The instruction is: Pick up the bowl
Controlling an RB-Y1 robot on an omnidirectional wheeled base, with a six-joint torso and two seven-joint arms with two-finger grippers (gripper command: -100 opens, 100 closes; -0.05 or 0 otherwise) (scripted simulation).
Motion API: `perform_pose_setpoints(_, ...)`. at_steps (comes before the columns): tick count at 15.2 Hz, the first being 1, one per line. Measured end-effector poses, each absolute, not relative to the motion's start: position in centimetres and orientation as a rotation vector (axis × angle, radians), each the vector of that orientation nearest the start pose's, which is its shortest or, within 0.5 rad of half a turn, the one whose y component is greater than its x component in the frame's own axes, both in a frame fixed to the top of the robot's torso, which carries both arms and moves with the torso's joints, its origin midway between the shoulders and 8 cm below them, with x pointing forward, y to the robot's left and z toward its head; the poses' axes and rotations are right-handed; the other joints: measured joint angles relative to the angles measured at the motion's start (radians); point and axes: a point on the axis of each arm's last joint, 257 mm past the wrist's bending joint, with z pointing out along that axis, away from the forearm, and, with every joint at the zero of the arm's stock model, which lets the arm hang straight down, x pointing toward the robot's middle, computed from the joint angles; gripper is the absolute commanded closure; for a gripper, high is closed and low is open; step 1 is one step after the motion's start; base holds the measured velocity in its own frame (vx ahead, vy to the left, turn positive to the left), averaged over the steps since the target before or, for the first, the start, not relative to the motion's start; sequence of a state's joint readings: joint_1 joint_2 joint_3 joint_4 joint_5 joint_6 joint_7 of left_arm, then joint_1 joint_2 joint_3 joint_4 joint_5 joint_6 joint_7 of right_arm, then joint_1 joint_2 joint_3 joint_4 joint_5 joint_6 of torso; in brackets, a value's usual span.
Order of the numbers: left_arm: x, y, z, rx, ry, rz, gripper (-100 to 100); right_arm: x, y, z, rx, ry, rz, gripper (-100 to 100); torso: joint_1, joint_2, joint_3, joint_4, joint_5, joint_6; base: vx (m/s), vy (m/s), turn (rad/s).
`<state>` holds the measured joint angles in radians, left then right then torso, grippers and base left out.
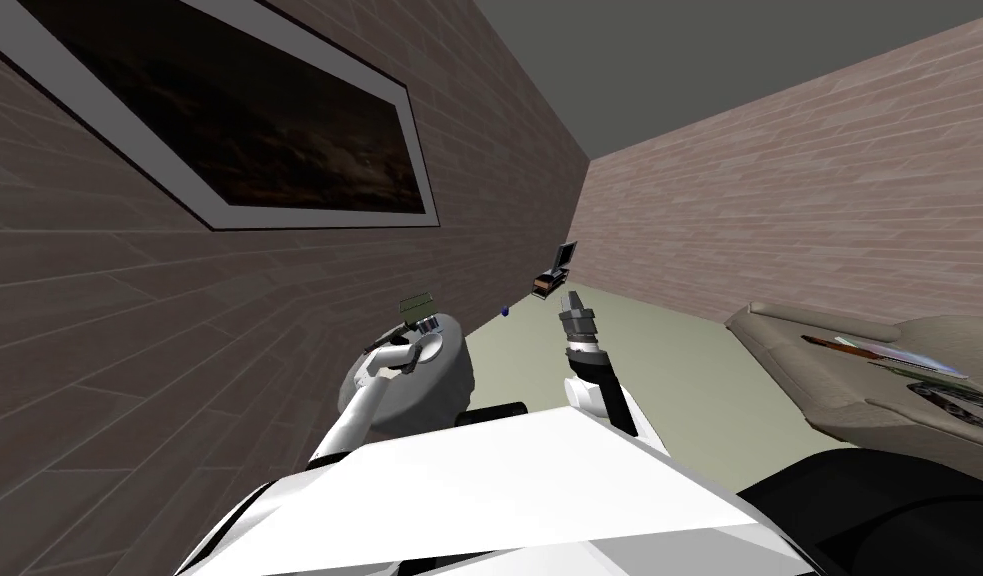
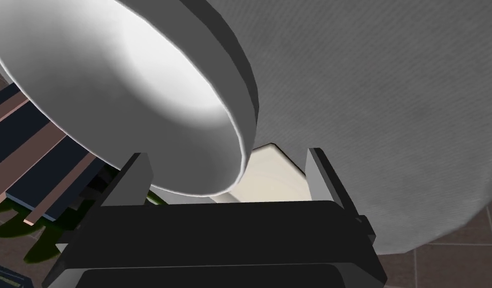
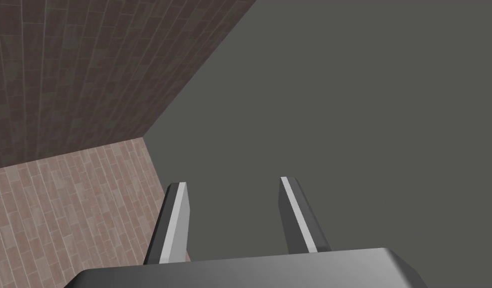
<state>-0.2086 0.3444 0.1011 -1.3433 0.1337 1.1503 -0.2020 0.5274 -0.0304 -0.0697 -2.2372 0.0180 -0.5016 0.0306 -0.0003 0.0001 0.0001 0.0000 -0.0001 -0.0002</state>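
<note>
Bowl [image 2: 139, 95], mouth toward left jaws

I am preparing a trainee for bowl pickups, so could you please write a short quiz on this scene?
1. True or false: the left end effector is shut on the bowl.
2. Fill in: the right end effector, fingers open, holds ____.
3. The bowl's rim lies between: A) the left end effector's fingers; B) the right end effector's fingers; C) two cups.

Key: 1 false, its fingers stand open either side of the rim; 2 nothing; 3 A.
</note>
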Motion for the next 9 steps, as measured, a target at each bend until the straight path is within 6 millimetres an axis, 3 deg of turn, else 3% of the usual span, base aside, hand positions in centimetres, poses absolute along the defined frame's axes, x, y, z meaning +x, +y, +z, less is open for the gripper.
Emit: perform_pose_setpoints(9,42.4,40.2,-44.5,-1.829,2.093,-0.062,-100,34.5,-30.4,-0.2,0.655,0.695,1.169,0,0.000,0.000,0.000,0.000,0.000,0.000,-0.001,-0.002,-0.037)
